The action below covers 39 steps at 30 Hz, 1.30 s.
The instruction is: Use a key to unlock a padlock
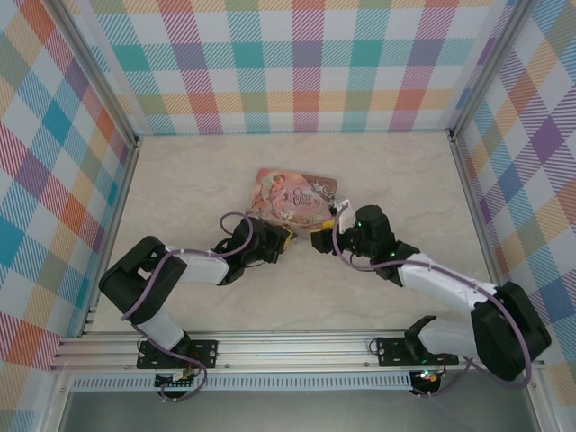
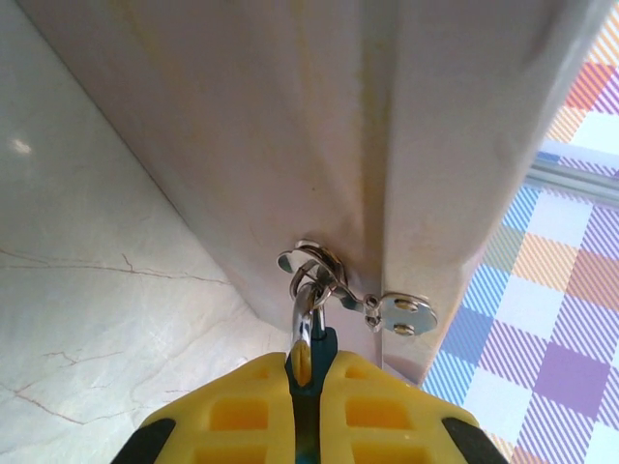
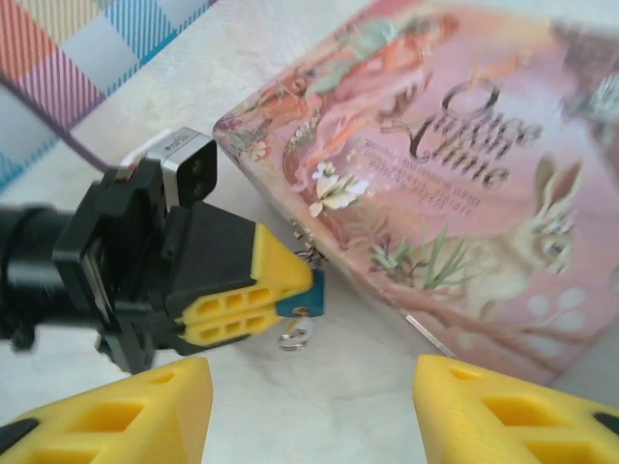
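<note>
Biggest thing on the table [image 1: 180, 189] was the pink tin [image 1: 292, 196], and I'd guess it was light enough that any tug could drag it. The left gripper [image 3: 290, 298] was clamped on the padlock [image 3: 304, 304], blue body pinched between its pads, right at the tin's near wall. The right gripper [image 3: 309, 416] gaped wide, holding nothing. I couldn't pick out the key for sure.

Risk as I saw it: the left arm twists and strains the hasp [image 2: 314, 263].

The left wrist view showed the shackle [image 2: 303, 317] threaded through that hasp. The right wrist view showed a small ring [image 3: 294, 339] just below the lock.
</note>
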### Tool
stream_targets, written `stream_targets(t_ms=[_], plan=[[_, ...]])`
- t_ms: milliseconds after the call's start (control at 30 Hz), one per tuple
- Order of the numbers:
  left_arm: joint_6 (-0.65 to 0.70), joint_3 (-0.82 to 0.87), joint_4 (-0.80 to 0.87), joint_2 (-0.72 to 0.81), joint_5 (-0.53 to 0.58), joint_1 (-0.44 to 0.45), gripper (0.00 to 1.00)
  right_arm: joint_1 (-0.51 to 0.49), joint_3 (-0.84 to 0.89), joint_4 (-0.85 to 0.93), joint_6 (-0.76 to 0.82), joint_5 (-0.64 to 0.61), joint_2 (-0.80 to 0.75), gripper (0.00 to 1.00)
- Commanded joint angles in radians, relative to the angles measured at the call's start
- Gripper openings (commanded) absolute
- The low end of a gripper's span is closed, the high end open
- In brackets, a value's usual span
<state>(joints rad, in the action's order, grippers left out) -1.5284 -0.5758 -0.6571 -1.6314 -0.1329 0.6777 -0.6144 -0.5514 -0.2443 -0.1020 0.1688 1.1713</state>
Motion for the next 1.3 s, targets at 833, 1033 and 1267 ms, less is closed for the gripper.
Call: stream_targets(t_ms=[833,1033,1267], plan=[[-0.024,-0.032,-0.032,0.047,-0.042,-0.018,0.00,-0.252,0.003,-0.325,0.965,-0.396,0.319,0.37],[-0.024,-0.029,-0.030,0.052,-0.040,-0.018,0.00,-0.254,-0.009,-0.351,0.953,-0.407,0.347,0.30],[-0.024,-0.029,-0.029,0.047,-0.043,-0.018,0.00,-0.257,-0.030,-0.339,0.944,-0.396,0.363,0.24]])
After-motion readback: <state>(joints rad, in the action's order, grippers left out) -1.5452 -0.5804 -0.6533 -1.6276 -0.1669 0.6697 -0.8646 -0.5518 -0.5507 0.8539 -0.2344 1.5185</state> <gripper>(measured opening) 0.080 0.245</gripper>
